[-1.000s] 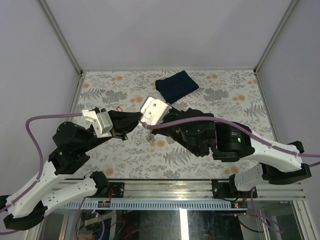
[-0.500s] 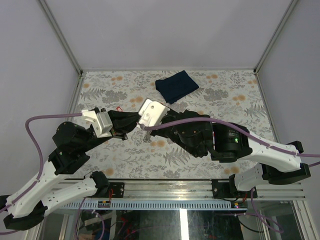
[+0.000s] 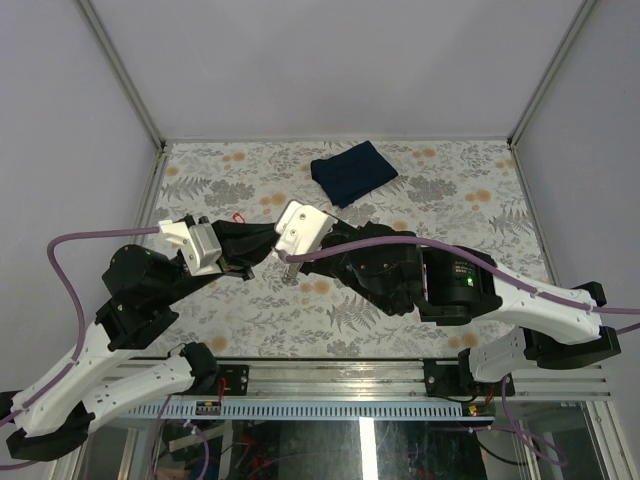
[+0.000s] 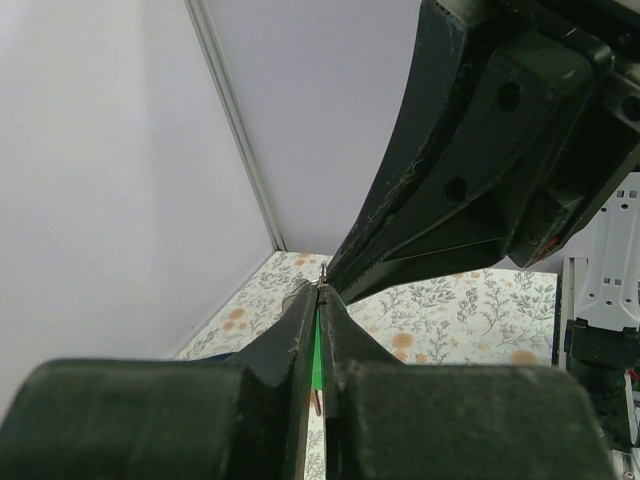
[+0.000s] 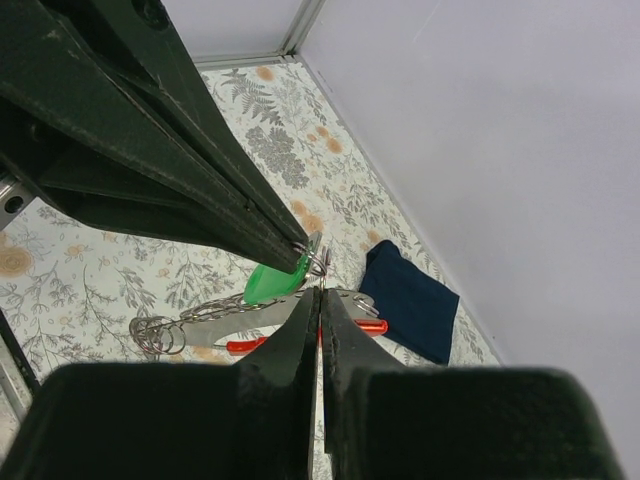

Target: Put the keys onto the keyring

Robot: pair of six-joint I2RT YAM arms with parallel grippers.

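Observation:
My left gripper [image 4: 321, 290] is shut on the green key [image 4: 318, 352], whose green head [image 5: 270, 283] sticks out under its fingers. My right gripper [image 5: 320, 292] is shut tip to tip against it, pinching a thin wire ring [image 5: 318, 263] of the keyring right at the key's head. The keyring's silvery part [image 5: 225, 326], red tag [image 5: 372, 327] and chain [image 5: 160, 332] show just beyond the fingertips. From above, both grippers [image 3: 281, 249] meet over the middle of the table, with a small metal piece [image 3: 289, 268] under them.
A folded dark blue cloth [image 3: 352, 170] lies at the back of the flowered table [image 3: 450, 190]. A small red loop [image 3: 238, 215] shows on the table beside the left arm. Grey walls close off the back and both sides.
The right gripper has sunk a little, and the small metal piece still hangs under it. The left arm has barely moved.

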